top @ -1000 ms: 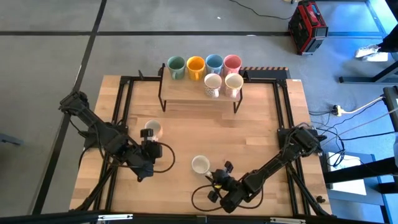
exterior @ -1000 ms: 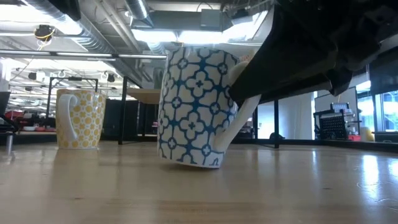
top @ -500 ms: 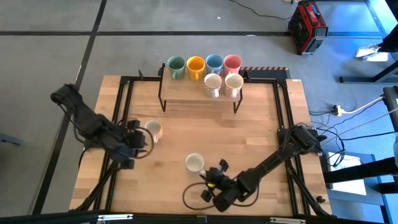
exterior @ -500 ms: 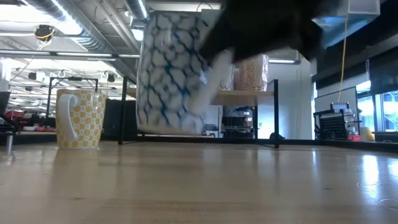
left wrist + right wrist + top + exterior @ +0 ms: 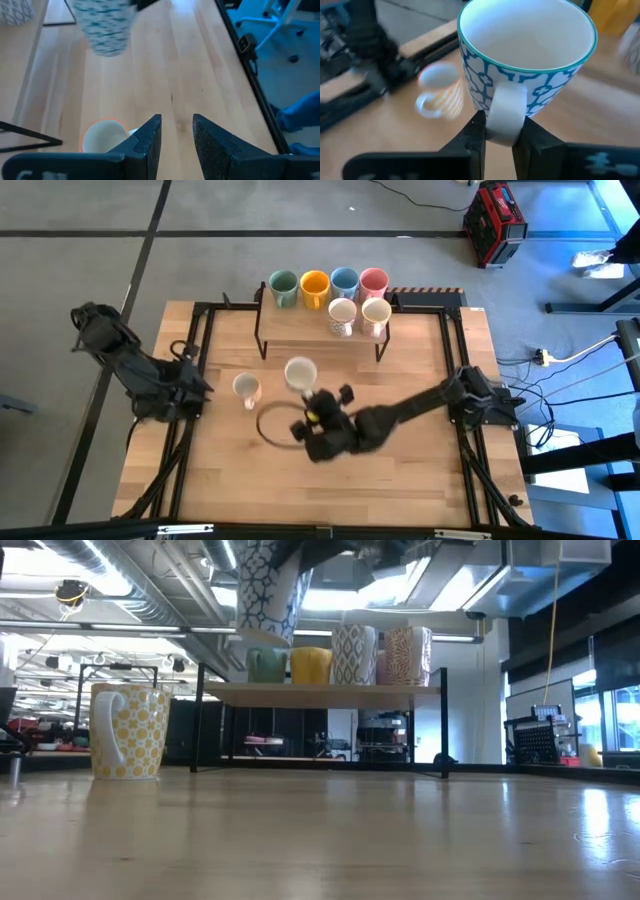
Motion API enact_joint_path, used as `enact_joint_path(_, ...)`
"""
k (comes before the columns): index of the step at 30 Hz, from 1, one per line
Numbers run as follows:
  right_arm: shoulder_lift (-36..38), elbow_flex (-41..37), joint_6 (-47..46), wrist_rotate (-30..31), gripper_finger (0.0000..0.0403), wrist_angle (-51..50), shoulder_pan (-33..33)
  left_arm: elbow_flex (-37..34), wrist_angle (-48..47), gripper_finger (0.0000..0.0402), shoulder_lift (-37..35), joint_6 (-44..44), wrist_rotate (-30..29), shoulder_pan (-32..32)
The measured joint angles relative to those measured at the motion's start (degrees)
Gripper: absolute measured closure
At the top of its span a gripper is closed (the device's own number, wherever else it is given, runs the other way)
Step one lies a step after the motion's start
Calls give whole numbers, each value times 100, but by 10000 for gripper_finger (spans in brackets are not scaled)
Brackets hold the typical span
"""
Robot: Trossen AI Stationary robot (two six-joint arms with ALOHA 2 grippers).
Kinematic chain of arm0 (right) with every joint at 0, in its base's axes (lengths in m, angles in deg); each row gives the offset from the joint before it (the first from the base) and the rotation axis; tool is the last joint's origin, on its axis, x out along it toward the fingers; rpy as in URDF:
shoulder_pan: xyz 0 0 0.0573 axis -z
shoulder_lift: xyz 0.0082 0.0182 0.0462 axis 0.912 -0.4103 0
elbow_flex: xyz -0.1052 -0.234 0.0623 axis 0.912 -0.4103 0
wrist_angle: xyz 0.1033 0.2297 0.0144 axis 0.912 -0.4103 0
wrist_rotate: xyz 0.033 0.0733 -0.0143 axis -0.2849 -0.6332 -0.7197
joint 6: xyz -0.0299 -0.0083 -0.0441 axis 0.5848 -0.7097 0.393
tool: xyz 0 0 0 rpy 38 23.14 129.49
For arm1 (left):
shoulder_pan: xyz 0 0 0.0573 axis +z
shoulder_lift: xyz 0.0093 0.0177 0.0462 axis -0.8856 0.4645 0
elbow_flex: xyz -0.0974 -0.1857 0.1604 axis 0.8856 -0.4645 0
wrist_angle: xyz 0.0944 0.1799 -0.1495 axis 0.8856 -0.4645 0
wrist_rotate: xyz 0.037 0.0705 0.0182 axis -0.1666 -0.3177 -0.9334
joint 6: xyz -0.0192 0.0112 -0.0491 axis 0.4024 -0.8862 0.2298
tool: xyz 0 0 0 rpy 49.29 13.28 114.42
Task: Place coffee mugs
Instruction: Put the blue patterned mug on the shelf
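Note:
A white mug with a blue pattern hangs in the air over the table's middle, and my right gripper is shut on it. In the low view this mug is high above the wood. A white mug with yellow dots stands upright on the table. My left gripper is open with nothing between its fingers, drawn back left of that mug. Green, orange, blue and pink mugs and two patterned cream ones stand on a rack at the far side. My right gripper pinches the mug's side handle between its two fingers, one on each flat side of the loop. The fingers reach in slanting downward from the near right side. The mug is lifted clear of the table, upright, its mouth up.
The rack stands on black legs at the table's far edge. A black frame runs along the table's sides. A loop of black cable hangs under my right arm. Bare wood lies near and to the right.
My right gripper has raised the blue-patterned mug off the table and carried it toward the far edge and the rack. My left gripper has drawn back toward the table's left edge and risen, away from the yellow-dotted mug, which has stayed in place.

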Motion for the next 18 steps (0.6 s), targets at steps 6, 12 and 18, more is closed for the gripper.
enact_joint_path(6,0,511,506,81,359,-29,624,0,0,296,-397,-67,-2,0)
enact_joint_path(12,-62,858,636,140,359,-45,1029,0,8,296,-489,-66,-4,0)
enact_joint_path(18,-642,1872,636,148,359,-293,1169,0,15,296,-472,-65,-4,0)
